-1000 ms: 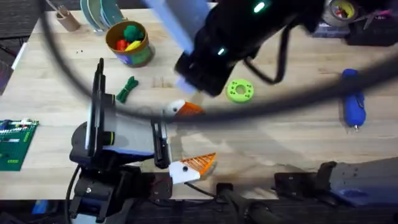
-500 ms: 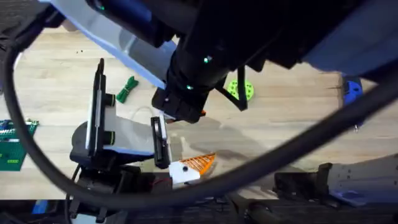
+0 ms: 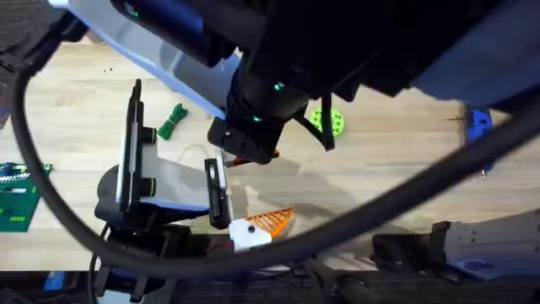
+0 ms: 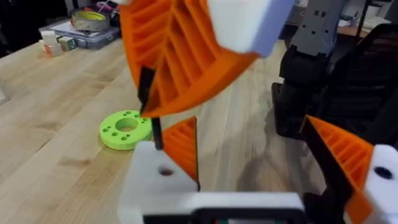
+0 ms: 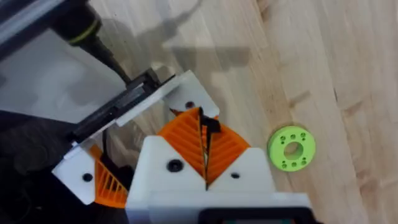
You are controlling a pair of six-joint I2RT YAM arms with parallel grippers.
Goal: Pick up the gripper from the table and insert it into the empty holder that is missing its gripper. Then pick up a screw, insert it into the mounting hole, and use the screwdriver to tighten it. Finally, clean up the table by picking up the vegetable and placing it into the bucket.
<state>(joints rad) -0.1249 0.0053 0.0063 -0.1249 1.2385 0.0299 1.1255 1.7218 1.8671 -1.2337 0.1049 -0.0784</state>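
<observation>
The small orange ribbed gripper (image 4: 183,146) sits in the white holder (image 4: 155,180), its mounting hole still empty. My right gripper (image 4: 177,68) is shut on a black screw above the holder. In the right wrist view my right gripper (image 5: 204,155) sits right at the holder (image 5: 186,93). My left gripper (image 4: 249,162) is open, its other finger carrying an orange pad (image 4: 348,162). The dark-green vegetable (image 3: 173,120) lies on the table just beyond my left gripper. The blue screwdriver (image 3: 478,124) peeks out at the far right. The bucket is hidden behind my right arm.
A bright-green disc (image 3: 333,121) with holes lies just right of the grippers, also the disc (image 5: 291,148). A green circuit board (image 3: 17,198) sits at the left edge. My right arm (image 3: 337,51) spans the upper overhead view, large and dark.
My right arm swung left and down over the middle, covering the bucket. Its gripper now sits at the left arm's holder with the screw. The left arm stayed still.
</observation>
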